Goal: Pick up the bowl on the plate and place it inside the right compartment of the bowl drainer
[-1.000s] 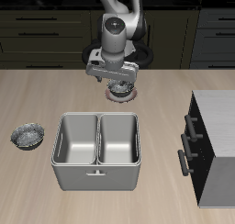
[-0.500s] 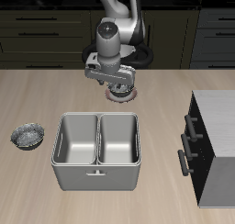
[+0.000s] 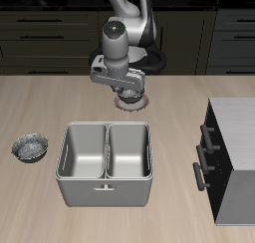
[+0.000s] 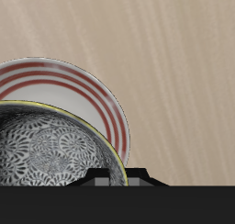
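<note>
Two silver bowls are on the table, and yours is the bowl [image 3: 128,94] under the gripper [image 3: 126,90], farther back than the drainer [image 3: 107,193]. From the wrist camera you see that bowl [image 4: 50,150] close up — mottled inside, thin yellowish rim — with the plate [image 4: 96,97] showing beyond it, pale with red rings. Whether the bowl is resting on the plate or lifted just clear of it, you cannot tell; in the exterior view only a sliver of plate [image 3: 135,106] peeks out beneath the arm.

Your gripper's fingers are down around the bowl, one dark tip [image 4: 108,178] showing at its rim, but you cannot tell from either view whether the jaws are clamped on the bowl or standing loose about it.

The drainer sits nearer the front edge, well apart from the plate, its two wells side by side with the middle wall between them. The right compartment [image 3: 83,152] holds nothing you can see. The other bowl [image 3: 30,146] lies on the table beside the drainer, near the left compartment's outer wall but not touching it. A dark cabinet [image 3: 231,157] with handles stands on the drainer's opposite side.
</note>
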